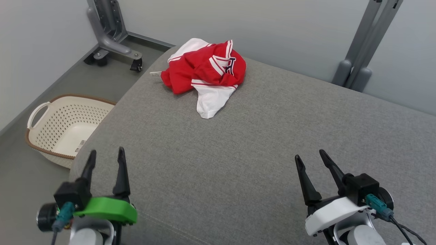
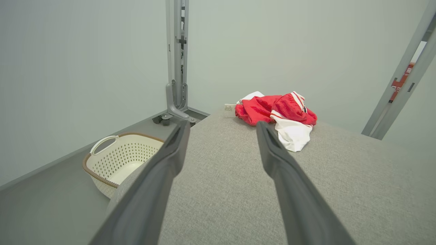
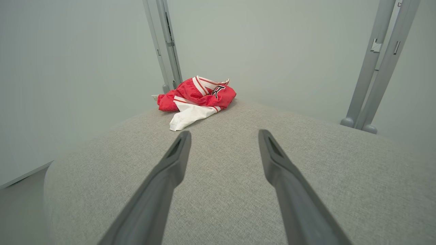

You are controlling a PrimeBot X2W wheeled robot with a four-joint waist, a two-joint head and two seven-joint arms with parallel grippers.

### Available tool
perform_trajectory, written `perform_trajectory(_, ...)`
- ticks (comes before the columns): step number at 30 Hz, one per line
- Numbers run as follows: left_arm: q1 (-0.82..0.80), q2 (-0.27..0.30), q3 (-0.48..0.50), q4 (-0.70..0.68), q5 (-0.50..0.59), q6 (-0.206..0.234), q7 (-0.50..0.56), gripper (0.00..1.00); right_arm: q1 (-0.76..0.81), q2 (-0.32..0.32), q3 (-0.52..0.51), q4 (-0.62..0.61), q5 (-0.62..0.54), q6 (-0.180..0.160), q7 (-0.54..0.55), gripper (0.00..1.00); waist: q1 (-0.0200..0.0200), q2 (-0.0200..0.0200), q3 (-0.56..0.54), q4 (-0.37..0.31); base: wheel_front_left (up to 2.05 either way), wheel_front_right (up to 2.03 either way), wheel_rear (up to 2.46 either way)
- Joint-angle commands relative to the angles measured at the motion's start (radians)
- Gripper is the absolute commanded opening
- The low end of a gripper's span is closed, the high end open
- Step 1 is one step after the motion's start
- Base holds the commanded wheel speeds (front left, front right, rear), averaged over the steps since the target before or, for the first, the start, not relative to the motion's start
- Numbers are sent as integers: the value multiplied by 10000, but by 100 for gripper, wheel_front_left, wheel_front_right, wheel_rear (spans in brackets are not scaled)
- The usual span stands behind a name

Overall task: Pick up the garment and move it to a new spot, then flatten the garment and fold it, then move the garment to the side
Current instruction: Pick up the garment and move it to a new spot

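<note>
A red and white garment [image 1: 205,72] lies crumpled in a heap near the far left corner of the grey cushioned surface [image 1: 259,146]. It also shows far ahead in the left wrist view as the garment [image 2: 277,114] and in the right wrist view as the garment [image 3: 197,99]. My left gripper [image 1: 106,155] hovers open over the near left edge, nothing between its fingers. My right gripper [image 1: 310,155] is open too, at the near right, well short of the cloth.
A cream perforated laundry basket [image 1: 64,124] stands on the floor left of the surface. A grey wheeled stand base [image 1: 114,44] sits at the back left, and grey posts [image 1: 366,51] rise at the back right against the wall.
</note>
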Motion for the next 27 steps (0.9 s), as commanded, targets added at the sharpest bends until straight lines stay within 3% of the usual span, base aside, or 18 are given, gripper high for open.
perform_trajectory(1, -576, 203, 116, -125, 76, -55, -34, 100, -5, -55, -36, -215, -188, -17, 139, 100, 0, 0, 674, -774, 0, 0, 0)
perform_trajectory(7, -2749, 1338, 467, -594, 455, -228, 174, 100, -287, -53, -94, -1138, -773, -17, 727, 100, 0, 0, 1612, -1903, 0, 0, 0)
perform_trajectory(14, -5640, 2663, 118, 10, 796, -917, 1655, 100, -750, -44, -270, -2123, -1118, -17, 1034, 100, 0, 0, 2861, -3157, 0, 0, 0)
perform_trajectory(20, -7857, 3337, -84, 2504, -673, -1328, 3776, 100, -1310, -39, -391, -2721, -1142, -17, 963, 100, 0, 0, 4191, -4279, 0, 0, 0)
perform_trajectory(27, -8552, 3770, -446, 3942, -1804, -1352, 4378, 100, -1743, -35, -269, -2787, -1004, -17, 783, 100, 0, 0, 5041, -5024, 0, 0, 0)
